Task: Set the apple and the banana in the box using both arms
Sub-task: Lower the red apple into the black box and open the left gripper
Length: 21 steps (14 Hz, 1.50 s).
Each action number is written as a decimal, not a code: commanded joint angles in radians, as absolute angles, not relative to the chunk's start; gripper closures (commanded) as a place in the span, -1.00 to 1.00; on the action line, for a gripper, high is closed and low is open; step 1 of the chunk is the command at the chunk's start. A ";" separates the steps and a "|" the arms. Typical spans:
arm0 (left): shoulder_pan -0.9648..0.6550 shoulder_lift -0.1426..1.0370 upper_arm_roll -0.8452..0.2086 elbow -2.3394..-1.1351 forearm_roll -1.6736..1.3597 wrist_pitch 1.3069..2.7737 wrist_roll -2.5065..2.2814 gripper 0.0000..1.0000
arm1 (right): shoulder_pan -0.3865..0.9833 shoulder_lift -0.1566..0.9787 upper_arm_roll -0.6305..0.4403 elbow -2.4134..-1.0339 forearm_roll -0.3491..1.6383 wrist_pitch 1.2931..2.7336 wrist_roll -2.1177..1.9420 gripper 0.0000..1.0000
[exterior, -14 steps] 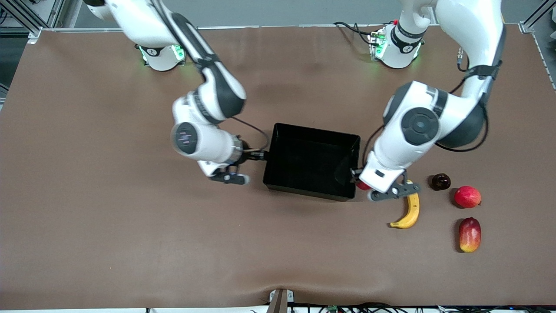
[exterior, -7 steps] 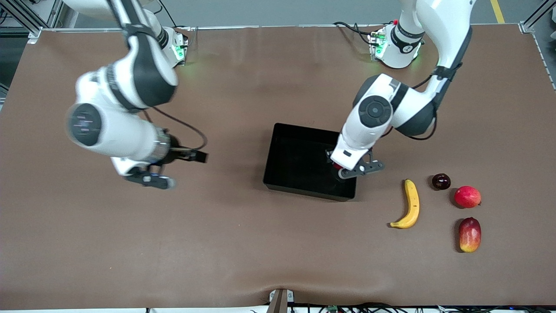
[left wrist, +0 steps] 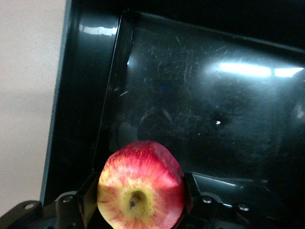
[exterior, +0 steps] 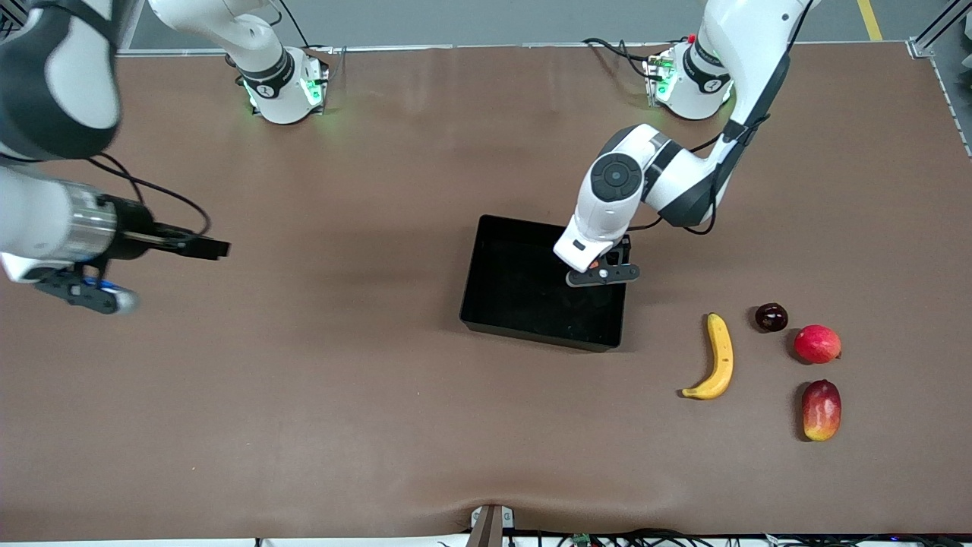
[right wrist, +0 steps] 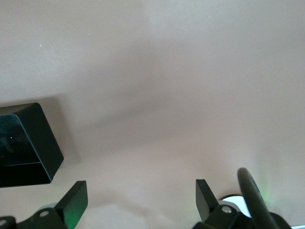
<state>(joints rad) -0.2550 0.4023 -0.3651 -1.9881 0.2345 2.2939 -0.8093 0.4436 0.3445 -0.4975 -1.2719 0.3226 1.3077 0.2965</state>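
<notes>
— Over the box [left wrist: 81, 95] my left gripper [left wrist: 140, 205] holds the apple [left wrist: 141, 185] tight. How do I drop it well?

— I'd go low, then let go. Right gripper [right wrist: 140, 198] moves wide at its table end. Banana [exterior: 716, 358] lies beside the box.

The curved yellow banana [exterior: 717, 360] lies on the counter [exterior: 304, 395] beside the black glossy rectangular plastic box [exterior: 486, 311], toward the left arm's end.

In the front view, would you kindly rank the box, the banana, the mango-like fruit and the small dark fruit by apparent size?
Largest to smallest:
1. box
2. banana
3. mango-like fruit
4. small dark fruit
All four rest on the table at similar distances from the camera, so the order is reliable.
</notes>
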 commanded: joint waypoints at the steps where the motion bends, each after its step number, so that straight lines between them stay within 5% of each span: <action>1: -0.258 0.437 -0.368 -1.990 0.267 2.315 -0.813 1.00 | 0.385 0.272 -0.457 -1.270 0.199 1.311 0.185 -1.00; 5: -0.267 0.498 -0.371 -1.967 0.268 2.315 -0.815 0.90 | 0.149 0.197 -0.220 -1.298 0.106 1.312 0.115 -1.00; 7: -0.270 0.508 -0.371 -1.967 0.270 2.315 -0.813 -0.29 | 0.120 0.140 -0.190 -1.362 0.077 1.345 0.114 -1.00; 9: -0.270 0.502 -0.371 -1.965 0.287 2.312 -0.810 -1.00 | 0.117 0.031 -0.192 -1.515 0.065 1.444 0.085 -1.00; 12: -0.270 0.494 -0.371 -1.901 0.287 2.266 -0.819 -1.00 | 0.071 -0.041 -0.192 -1.626 0.061 1.502 -0.024 -1.00; 14: -0.265 0.471 -0.374 -1.817 0.285 2.148 -0.816 -1.00 | 0.016 -0.041 -0.169 -1.626 0.061 1.499 -0.110 -1.00; 17: -0.253 0.469 -0.371 -1.639 0.275 1.955 -0.780 -1.00 | -0.175 -0.022 0.035 -1.559 0.028 1.500 -0.146 -1.00; 21: -0.119 0.492 -0.360 -1.575 0.281 1.919 -0.487 -1.00 | -0.169 -0.021 0.043 -1.548 0.023 1.433 -0.138 -1.00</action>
